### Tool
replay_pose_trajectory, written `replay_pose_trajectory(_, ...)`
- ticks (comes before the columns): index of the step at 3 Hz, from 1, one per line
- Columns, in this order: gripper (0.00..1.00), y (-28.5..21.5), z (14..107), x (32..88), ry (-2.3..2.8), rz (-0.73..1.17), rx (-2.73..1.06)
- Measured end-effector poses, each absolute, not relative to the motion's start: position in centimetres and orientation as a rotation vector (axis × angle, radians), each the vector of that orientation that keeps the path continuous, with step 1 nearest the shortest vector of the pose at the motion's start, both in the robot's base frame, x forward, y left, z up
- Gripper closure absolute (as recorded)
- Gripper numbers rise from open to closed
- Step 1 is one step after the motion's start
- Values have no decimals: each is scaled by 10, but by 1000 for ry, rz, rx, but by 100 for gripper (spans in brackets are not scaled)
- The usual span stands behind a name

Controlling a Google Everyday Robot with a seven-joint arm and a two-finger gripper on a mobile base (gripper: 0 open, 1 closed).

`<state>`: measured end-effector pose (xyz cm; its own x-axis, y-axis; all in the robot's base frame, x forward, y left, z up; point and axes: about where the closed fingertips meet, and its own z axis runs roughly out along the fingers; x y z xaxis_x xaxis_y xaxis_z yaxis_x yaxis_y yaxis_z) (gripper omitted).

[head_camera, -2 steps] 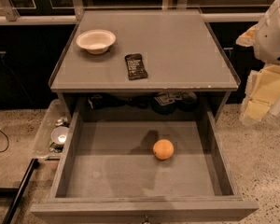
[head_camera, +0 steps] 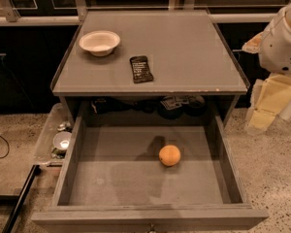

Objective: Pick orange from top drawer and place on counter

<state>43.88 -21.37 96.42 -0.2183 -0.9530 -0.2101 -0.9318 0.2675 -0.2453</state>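
Observation:
The orange (head_camera: 169, 155) lies on the flat grey bottom of the top drawer (head_camera: 111, 178), right of the middle. The drawer is pulled wide open below the counter (head_camera: 189, 47). My gripper (head_camera: 265, 107), cream-coloured, hangs from the white arm (head_camera: 283, 42) at the right edge of the camera view. It is beside the cabinet's right side, outside the drawer, level with the counter's front edge and well apart from the orange.
A white bowl (head_camera: 100, 41) and a flat black object (head_camera: 141, 69) lie on the counter's left half. A clear plastic bin (head_camera: 56, 140) of small items sits on the floor left of the drawer. Dark items fill the shelf space behind the drawer.

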Motion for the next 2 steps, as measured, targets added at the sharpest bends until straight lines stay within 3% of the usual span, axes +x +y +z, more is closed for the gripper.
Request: replay_pose_trajectory(2,0,-205,888,446,2150,13,-1773)
